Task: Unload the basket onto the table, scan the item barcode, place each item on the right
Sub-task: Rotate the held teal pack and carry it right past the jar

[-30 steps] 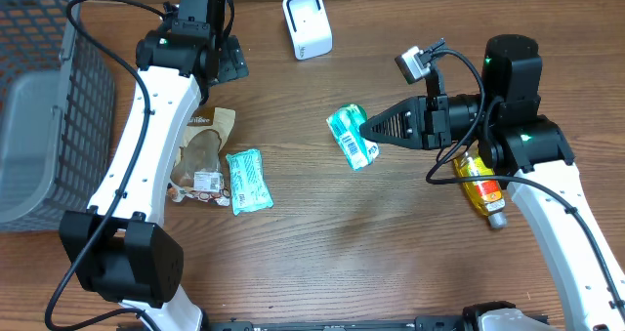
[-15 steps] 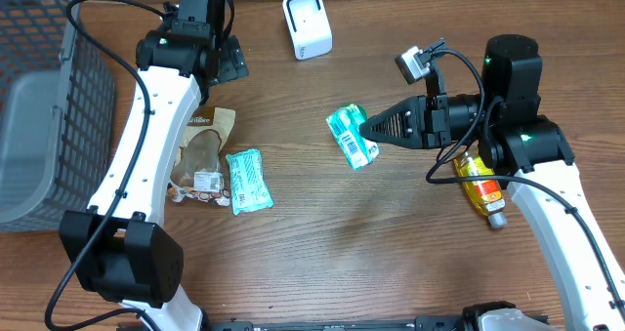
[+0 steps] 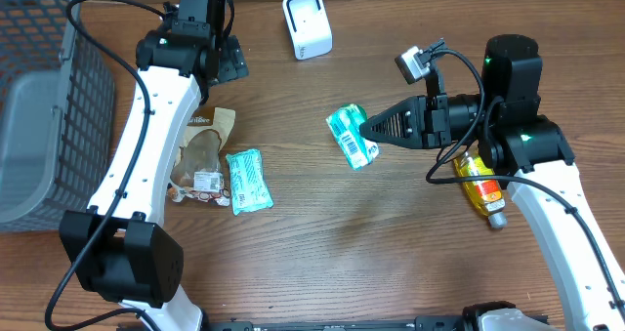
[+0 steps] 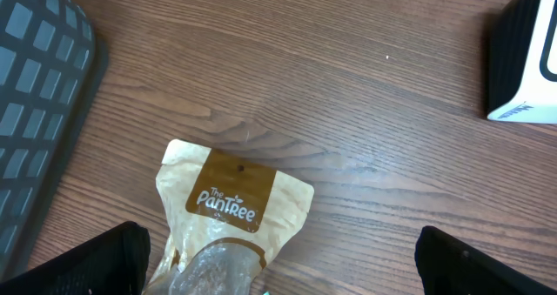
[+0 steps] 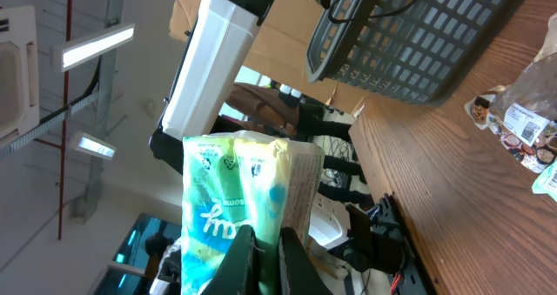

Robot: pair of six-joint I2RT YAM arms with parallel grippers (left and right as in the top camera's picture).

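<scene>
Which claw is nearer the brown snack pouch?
Left. The left claw is open high above the table near the pouch; the right claw is far to its right, shut on a green packet.

The packet (image 3: 350,136) in the right gripper (image 3: 367,130) is glossy, crinkled plastic film. Under the left gripper (image 3: 225,62), the wooden table (image 4: 348,95) looks matt.

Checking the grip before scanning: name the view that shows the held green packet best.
Right wrist: the green packet looms large, its edge pinched in the right tool. Overhead shows it small, at the tool's tip. Left wrist misses it.
</scene>
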